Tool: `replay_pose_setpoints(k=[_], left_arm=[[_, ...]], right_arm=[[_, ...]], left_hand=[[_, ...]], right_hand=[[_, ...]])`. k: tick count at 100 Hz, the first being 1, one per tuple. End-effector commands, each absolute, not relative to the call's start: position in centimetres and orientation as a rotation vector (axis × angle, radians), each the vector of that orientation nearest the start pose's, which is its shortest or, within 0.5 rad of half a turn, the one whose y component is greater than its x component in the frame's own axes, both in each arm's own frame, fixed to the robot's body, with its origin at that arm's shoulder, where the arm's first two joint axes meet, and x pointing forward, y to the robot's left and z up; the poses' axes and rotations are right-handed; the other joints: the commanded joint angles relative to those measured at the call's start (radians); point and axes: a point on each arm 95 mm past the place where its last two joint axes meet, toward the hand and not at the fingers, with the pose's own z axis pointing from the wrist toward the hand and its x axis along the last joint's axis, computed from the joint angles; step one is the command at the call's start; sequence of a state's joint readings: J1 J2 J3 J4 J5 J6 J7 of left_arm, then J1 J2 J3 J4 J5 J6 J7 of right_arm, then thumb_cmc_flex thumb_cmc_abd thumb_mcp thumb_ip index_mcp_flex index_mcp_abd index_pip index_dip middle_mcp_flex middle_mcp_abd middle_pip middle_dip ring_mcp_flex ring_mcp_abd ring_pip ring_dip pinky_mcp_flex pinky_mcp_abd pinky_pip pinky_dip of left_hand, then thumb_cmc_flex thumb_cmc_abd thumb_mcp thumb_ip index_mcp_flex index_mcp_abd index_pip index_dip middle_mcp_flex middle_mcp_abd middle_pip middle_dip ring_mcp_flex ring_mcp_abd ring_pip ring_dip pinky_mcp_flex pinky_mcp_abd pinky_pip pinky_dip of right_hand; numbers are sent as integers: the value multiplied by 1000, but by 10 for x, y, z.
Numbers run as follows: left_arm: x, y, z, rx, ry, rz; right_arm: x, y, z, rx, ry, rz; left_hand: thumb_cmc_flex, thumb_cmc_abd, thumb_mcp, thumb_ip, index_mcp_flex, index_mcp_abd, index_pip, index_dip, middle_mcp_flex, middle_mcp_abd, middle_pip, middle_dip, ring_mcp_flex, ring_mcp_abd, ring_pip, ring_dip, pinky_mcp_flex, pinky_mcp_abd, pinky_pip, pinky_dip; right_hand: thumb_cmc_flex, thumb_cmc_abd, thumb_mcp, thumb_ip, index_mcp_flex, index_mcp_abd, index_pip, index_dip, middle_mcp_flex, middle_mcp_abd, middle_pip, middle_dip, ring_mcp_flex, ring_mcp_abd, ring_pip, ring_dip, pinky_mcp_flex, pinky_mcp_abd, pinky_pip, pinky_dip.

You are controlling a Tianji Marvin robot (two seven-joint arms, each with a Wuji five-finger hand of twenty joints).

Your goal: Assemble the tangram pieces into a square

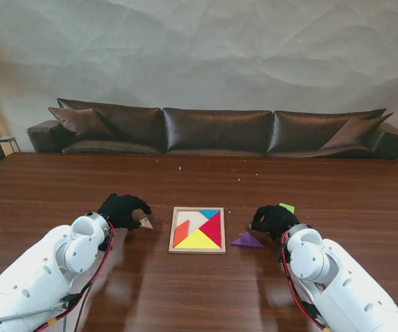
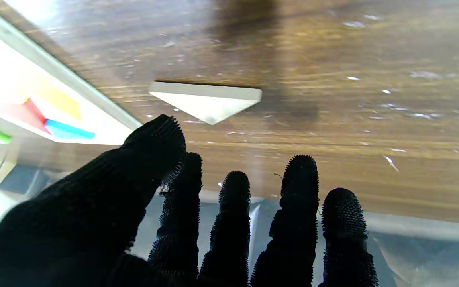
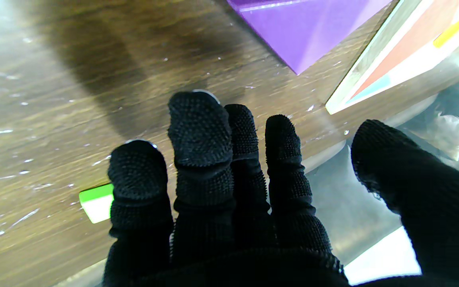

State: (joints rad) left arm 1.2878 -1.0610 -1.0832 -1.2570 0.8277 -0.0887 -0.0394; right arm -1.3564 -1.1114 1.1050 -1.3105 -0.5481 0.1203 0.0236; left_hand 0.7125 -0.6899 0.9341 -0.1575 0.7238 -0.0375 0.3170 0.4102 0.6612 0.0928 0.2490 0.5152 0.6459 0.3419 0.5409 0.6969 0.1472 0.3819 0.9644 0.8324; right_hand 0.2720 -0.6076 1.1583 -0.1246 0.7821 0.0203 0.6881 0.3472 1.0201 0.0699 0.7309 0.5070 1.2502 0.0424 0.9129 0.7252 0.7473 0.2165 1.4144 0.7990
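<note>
The stand camera looks down from high behind the arms over the dark wooden table (image 1: 199, 180) toward a brown leather sofa (image 1: 216, 129); each wrist camera peers close along black gloved fingers (image 2: 233, 191); all three share the square wooden tray of coloured pieces (image 1: 197, 229).

Left arm (image 1: 43, 273): white, rising from the near left corner, reaching forward over the table.
Left hand (image 1: 122, 209): black-gloved, palm down, fingers (image 2: 235, 191) spread and extended, thumb apart, holding nothing.
Right arm (image 1: 344, 280): white, rising from the near right corner, angled inward.
Right hand (image 1: 273, 220): black-gloved, palm down, fingers (image 3: 199, 127) close together, thumb wide, holding nothing.
</note>
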Motion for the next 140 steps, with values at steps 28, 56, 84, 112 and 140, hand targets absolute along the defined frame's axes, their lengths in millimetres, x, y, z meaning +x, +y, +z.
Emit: replay_pose_setpoints(k=[28,56,84,112,140], left_arm=[[487,27,-362,-1312,1722,-1261],[486,25,-373,-1323,1759,-1219],[483,23,-383,-1314,1794,-1180],[479,22,-391,-1316,1828,-1156],[475,23,-396,-1310,1857,-1129]], right_arm=[[451,-25,-370,1770,1320,1436],[451,-26,-371,1772,1317,1436],[451,-25,-371,1772,1322,1435],[451,-25,-372,1772,1325,1435],[451,-25,-372,1774,1324,1434]], left_hand=[[-73,-38,27,21,-91,60,-95,-74,12,60,16,42,-58,9,-30,-18,-16,-39,67,6],[-59,-38,40,24,-155,24,180,164,33,79,-17,4,-53,19,-47,-28,-11,-35,74,-3],[-51,-34,50,27,-218,38,369,272,72,90,-10,0,-12,11,-27,-23,27,-31,106,3],[-45,-36,65,27,-320,67,510,364,122,140,63,73,77,-60,64,12,125,-88,197,-10],[-28,-38,80,31,-335,84,570,392,164,115,170,152,143,-109,164,48,198,-133,282,-43]], right_hand=[[-15,0,-3,5,8,7,11,0,11,13,9,-11,13,6,10,4,-15,-2,23,-5],[-15,-1,-3,5,8,7,11,0,13,13,10,-11,14,7,11,4,-15,-2,24,-5],[-15,-1,-3,5,10,7,12,0,13,14,10,-11,13,9,11,4,-15,-2,24,-5],[-15,-1,-2,5,11,7,12,0,14,13,10,-11,14,6,10,4,-15,-2,24,-5],[-15,0,-2,5,11,7,12,0,15,13,10,-11,14,7,11,4,-14,-2,24,-6]])
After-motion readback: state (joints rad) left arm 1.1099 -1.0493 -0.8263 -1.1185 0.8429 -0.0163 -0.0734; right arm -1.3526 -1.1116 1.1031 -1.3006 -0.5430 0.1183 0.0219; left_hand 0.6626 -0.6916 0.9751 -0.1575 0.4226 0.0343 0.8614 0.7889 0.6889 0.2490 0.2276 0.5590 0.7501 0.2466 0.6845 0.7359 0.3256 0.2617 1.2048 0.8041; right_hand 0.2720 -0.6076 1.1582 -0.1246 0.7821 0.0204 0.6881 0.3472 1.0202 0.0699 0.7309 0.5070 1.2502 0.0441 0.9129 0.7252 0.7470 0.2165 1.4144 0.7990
